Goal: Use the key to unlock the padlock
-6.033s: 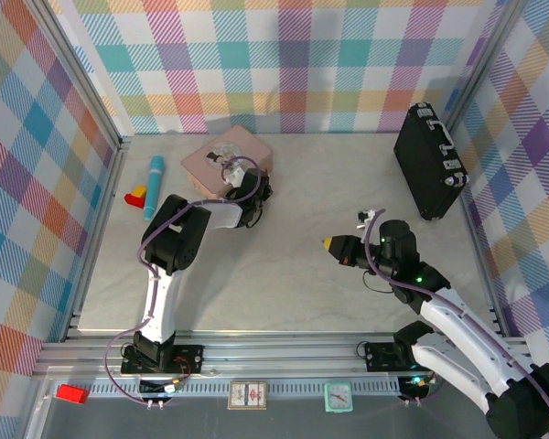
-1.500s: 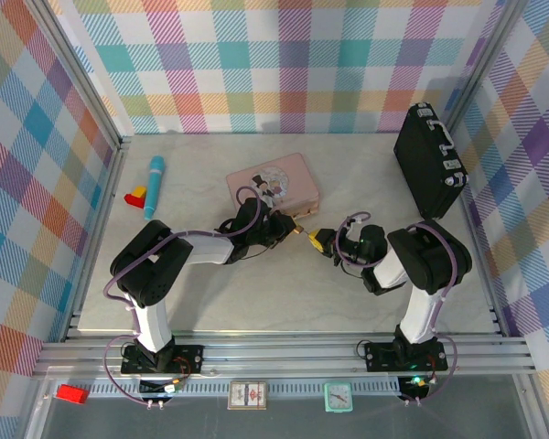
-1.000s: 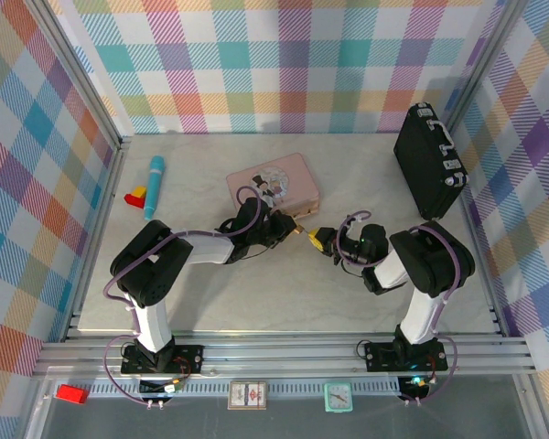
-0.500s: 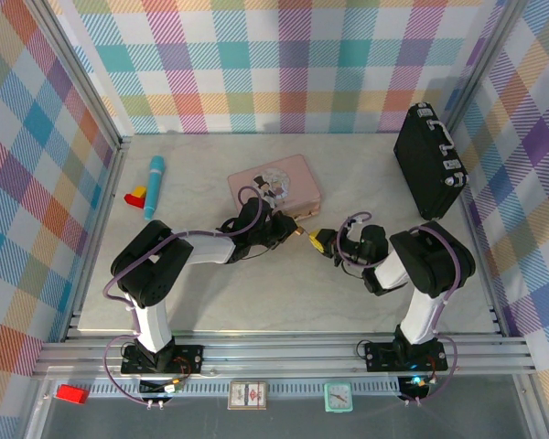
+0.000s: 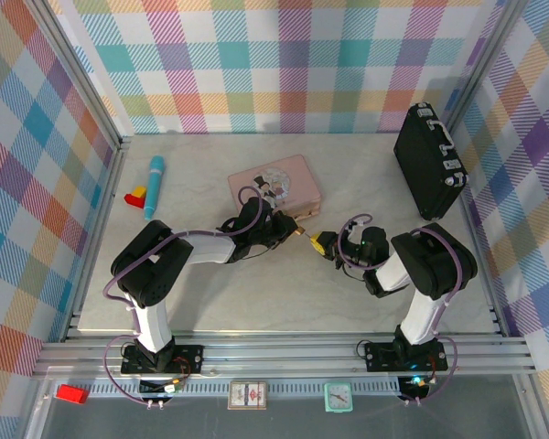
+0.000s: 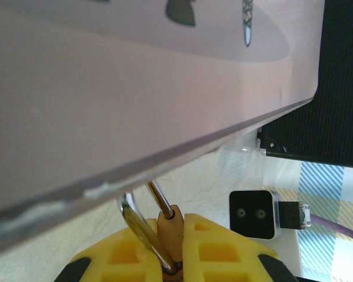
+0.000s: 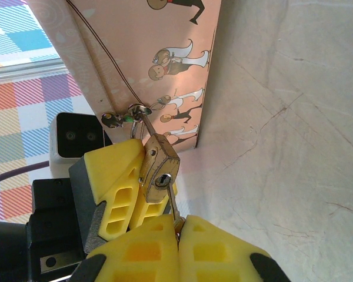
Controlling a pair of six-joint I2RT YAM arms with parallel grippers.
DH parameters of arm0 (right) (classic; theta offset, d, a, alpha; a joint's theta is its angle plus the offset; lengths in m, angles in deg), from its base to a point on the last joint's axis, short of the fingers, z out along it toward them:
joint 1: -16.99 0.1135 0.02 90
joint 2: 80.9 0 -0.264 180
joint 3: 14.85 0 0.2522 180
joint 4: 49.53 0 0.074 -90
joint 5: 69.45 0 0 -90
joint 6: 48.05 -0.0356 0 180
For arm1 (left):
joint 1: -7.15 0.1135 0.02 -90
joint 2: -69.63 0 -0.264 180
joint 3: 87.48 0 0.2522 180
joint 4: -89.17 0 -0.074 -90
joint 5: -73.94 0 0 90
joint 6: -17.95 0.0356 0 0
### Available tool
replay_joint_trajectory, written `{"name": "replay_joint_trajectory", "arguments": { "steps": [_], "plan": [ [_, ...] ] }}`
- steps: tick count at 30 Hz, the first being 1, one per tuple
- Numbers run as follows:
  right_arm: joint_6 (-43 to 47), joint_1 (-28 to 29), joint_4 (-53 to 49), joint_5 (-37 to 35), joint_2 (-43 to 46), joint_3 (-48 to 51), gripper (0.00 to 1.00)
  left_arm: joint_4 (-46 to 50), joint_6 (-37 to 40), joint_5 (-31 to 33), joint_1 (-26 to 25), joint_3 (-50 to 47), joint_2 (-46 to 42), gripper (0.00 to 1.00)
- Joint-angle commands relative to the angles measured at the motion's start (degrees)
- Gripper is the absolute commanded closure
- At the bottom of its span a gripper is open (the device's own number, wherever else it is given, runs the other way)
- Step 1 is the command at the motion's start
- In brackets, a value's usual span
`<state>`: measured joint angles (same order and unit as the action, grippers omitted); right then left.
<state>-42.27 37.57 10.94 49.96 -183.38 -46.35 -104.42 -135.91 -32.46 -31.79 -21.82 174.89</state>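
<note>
Your left tool (image 6: 177,249) is pinched tight on the padlock (image 7: 159,164). The brass body is clamped in its grip and the shackle points toward the pink tin (image 5: 273,186) just beside it. Your right tool (image 7: 177,229) is pressed together on the key (image 7: 173,205), and the thin blade runs up to the keyhole in the padlock's end face. Both tools meet nose to nose over the bench (image 5: 256,283), just in front of the tin.
</note>
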Motion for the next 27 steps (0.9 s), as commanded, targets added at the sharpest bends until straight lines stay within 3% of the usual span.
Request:
{"name": "replay_joint_trajectory", "arguments": {
  "steps": [1,27],
  "plan": [
    [0.05,-0.28,0.82,0.21,0.59,-1.07,1.0,-2.35,-8.3,-6.94,-1.55,0.11,1.28,1.0],
    [-1.77,-0.11,3.5,0.38,-1.92,-2.74,1.0,-3.66,-9.2,-7.24,-1.67,-0.82,-0.37,1.0]
  ]
}}
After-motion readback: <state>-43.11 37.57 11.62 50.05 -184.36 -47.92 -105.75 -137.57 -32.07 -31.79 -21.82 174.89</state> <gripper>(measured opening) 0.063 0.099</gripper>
